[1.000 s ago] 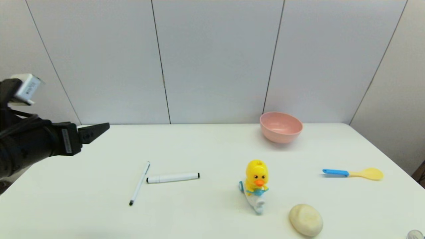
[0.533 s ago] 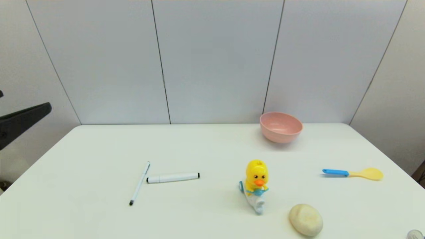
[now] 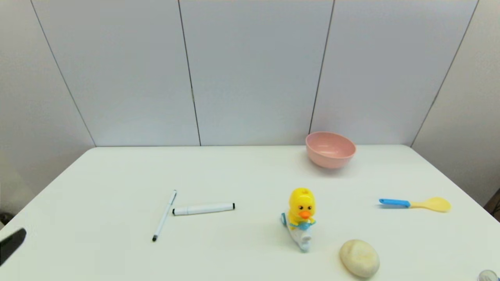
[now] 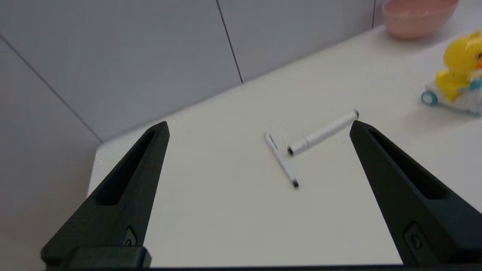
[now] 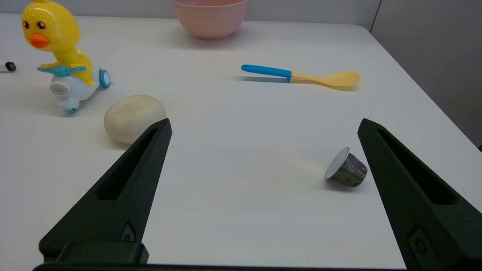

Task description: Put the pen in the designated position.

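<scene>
The pen (image 3: 164,215) is thin and white with a dark tip, and it lies slanted on the white table (image 3: 250,168), left of centre. Its upper end sits close to the thicker white marker (image 3: 203,208). In the left wrist view my left gripper (image 4: 260,126) is open and empty, at the table's left front, with the pen (image 4: 280,160) and the marker (image 4: 322,132) well ahead of it. In the head view only one of its fingers (image 3: 12,244) shows, at the lower left edge. My right gripper (image 5: 264,122) stands open and empty over the table's right front.
A pink bowl (image 3: 330,149) stands at the back right. A yellow duck toy (image 3: 301,218) sits right of centre, with a pale rounded lump (image 3: 359,258) in front of it. A blue-handled yellow spoon (image 3: 415,203) lies at the right. A small dark capsule (image 5: 346,170) lies near my right gripper.
My left arm has moved from the upper left of the head view to the lower left edge. The pen, marker and other objects have not moved.
</scene>
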Robot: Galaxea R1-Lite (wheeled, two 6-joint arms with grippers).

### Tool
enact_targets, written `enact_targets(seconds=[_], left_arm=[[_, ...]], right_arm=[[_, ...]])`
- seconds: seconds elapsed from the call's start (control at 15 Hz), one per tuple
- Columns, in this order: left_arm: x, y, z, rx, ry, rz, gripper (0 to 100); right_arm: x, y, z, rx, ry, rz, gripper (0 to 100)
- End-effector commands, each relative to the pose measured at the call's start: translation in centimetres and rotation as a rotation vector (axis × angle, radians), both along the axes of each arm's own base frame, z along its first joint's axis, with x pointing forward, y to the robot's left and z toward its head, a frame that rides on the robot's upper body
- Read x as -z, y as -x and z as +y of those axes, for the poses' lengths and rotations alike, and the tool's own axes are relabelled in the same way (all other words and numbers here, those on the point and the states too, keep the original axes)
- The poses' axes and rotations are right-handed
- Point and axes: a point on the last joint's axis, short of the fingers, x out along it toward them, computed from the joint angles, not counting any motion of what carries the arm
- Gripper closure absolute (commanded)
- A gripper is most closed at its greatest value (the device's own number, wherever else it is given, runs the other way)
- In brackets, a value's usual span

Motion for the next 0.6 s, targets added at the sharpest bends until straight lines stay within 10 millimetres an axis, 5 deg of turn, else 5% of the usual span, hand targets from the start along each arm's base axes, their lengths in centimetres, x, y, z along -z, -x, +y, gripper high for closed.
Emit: enact_targets(seconds=[0.07, 0.47, 0.6], left_arm=[[7.6, 3.0, 0.0, -0.070, 0.012, 0.070, 0], [13.4, 3.8, 0.5, -0.250, 0.150, 0.027, 0], [14.0, 3.6, 0.7, -0.309, 0.168, -0.006, 0]], right_arm=[[0.0, 0.0, 0.0, -0.001, 0.001, 0.002, 0], [0.0, 0.0, 0.0, -0.001, 0.001, 0.002, 0], [0.0, 0.0, 0.0, -0.001, -0.001, 0.002, 0]])
